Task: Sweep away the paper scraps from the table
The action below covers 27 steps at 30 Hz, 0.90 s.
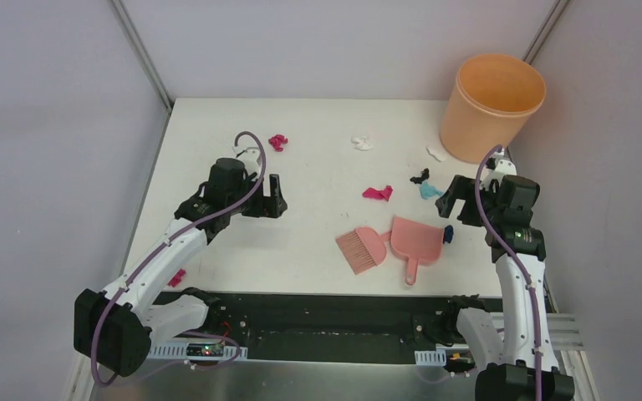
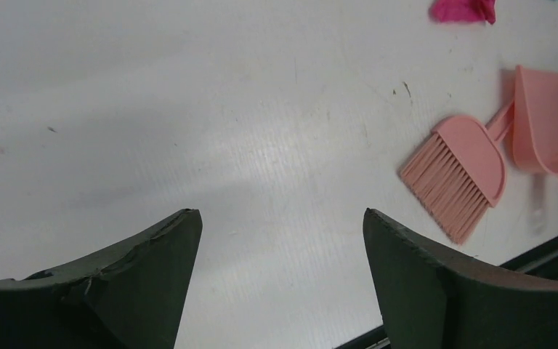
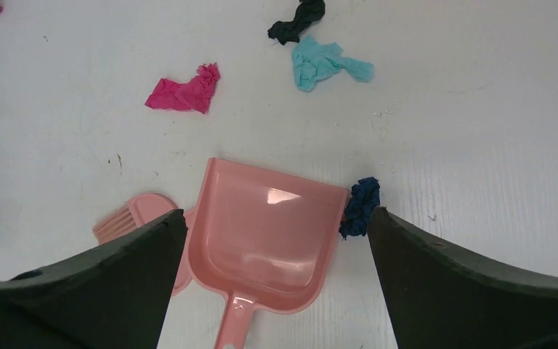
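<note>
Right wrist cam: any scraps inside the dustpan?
No, the dustpan is bare inside; the dark blue scrap lies outside, at its right edge.

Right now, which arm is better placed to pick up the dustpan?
Right, probably: the dustpan lies framed between its open fingers in its wrist view; the left fingers hang farther off, over bare table.

Crumpled colourful paper scraps (image 1: 377, 193), scattered across white table (image 1: 318, 125)

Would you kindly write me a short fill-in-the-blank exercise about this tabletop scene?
The bucket in the far right corner is ____.
The scrap right beside the dustpan is dark ____.
The left gripper and right gripper both hold their jaws ____.
Missing words: orange; blue; open.
</note>
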### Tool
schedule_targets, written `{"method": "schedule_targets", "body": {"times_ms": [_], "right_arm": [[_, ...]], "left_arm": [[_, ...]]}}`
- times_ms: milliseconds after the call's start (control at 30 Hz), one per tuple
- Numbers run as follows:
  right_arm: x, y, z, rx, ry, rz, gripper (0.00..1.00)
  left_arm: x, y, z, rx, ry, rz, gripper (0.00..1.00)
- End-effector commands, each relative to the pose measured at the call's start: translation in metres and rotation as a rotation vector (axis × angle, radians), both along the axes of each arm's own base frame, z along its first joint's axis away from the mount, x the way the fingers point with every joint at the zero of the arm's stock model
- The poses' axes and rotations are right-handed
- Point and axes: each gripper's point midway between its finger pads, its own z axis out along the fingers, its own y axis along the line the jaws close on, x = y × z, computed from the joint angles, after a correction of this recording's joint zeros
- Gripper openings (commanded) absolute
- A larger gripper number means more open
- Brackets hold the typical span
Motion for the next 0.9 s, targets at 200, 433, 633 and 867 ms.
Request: {"method": "schedule_targets", "body": {"times_ms": [200, 433, 633, 867], "right_arm": [[-0.013, 0.042, 0.018, 0.006, -0.150, 0.341, 1.00], [-0.001, 0.022, 0.024, 0.019, -0.127, 0.164, 1.00], [-0.012, 0.043, 0.015, 0.095, -0.066, 0.318, 1.00], [-0.010, 0.038, 0.022, 0.064, -0.113, 0.287, 1.00]], "left_arm": [[-0.028, -0.051, -0.014, -0.082, 0.083, -0.244, 0.79], [-0.029, -0.059, -0.017, -0.085, 0.106, -0.272, 0.78], [-0.059, -0.095, -0.031, -0.005, 0.234, -0.341, 0.81], [-0.087, -0.156, -0.061, 0.087, 0.264, -0.371, 0.75]]}}
